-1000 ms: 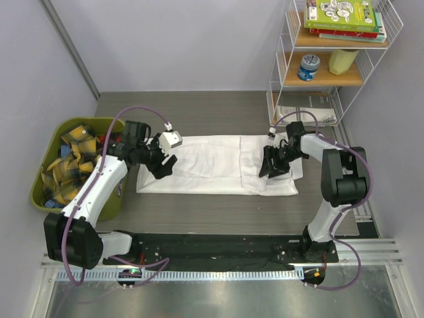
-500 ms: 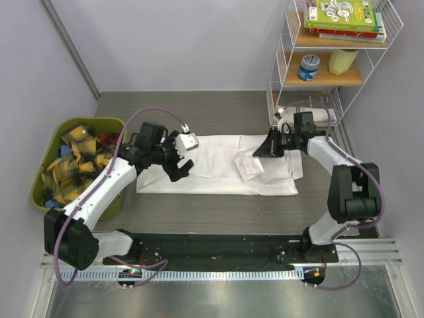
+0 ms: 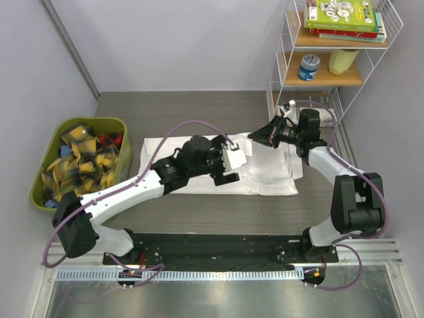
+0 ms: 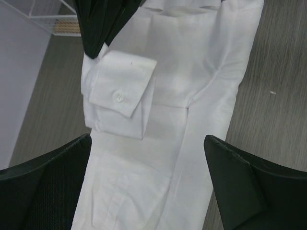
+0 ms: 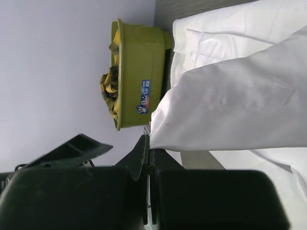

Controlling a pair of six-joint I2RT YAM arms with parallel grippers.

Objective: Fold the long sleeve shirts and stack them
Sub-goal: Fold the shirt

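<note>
One white long sleeve shirt [image 3: 268,180] lies flat across the middle of the table. My right gripper [image 3: 256,137] is shut on the shirt's sleeve near its buttoned cuff [image 4: 121,89] and holds that part lifted; the sleeve [image 5: 230,108] runs from its closed jaws [image 5: 149,155]. My left gripper [image 3: 225,173] hovers over the shirt's middle, open wide, with only flat white cloth [image 4: 144,158] between its fingers [image 4: 249,187]. The right gripper's black fingers [image 4: 100,26] show at the top of the left wrist view. No other shirt is on the table.
A green bin [image 3: 118,142] of yellow-and-black plaid cloths [image 3: 76,169] stands at the table's left edge and also shows in the right wrist view [image 5: 139,72]. A white wire shelf [image 3: 285,63] with books, a can and papers stands at the back right.
My left arm swung right from the shirt's left end to its middle and opened wider. My right gripper shut on the sleeve and carried it up and to the left.
</note>
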